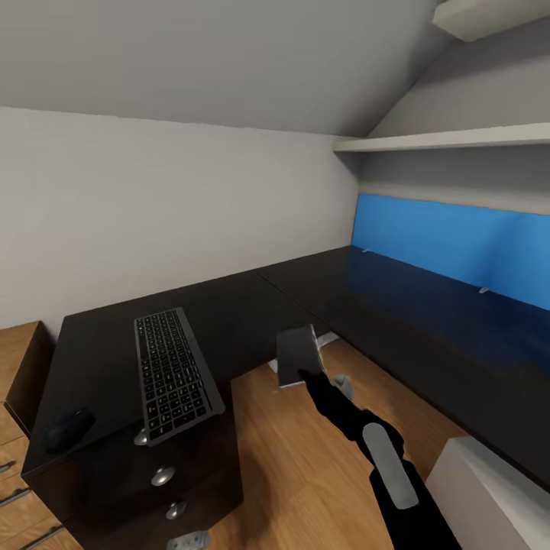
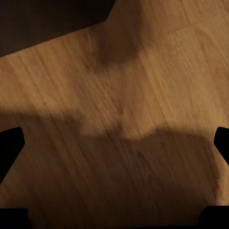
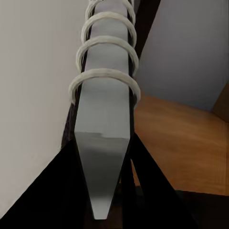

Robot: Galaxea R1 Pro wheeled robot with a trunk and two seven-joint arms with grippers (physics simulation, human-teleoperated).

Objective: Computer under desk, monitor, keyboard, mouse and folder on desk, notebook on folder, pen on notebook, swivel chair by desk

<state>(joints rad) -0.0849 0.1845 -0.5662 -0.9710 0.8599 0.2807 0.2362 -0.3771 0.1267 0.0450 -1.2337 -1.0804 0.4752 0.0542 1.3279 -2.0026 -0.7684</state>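
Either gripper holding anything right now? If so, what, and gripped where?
The right gripper is shut on the notebook, pinching its spiral-bound spine edge at one end. The left gripper is open over bare wood floor, holding nothing.

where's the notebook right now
The notebook is clamped in the right end effector, held in the air above the wooden floor in the inner corner of the desk, right of the keyboard in the head view.

The right arm (image 1: 359, 428) reaches forward, its jaws clamped on the notebook (image 1: 296, 356); the left jaws are spread wide.
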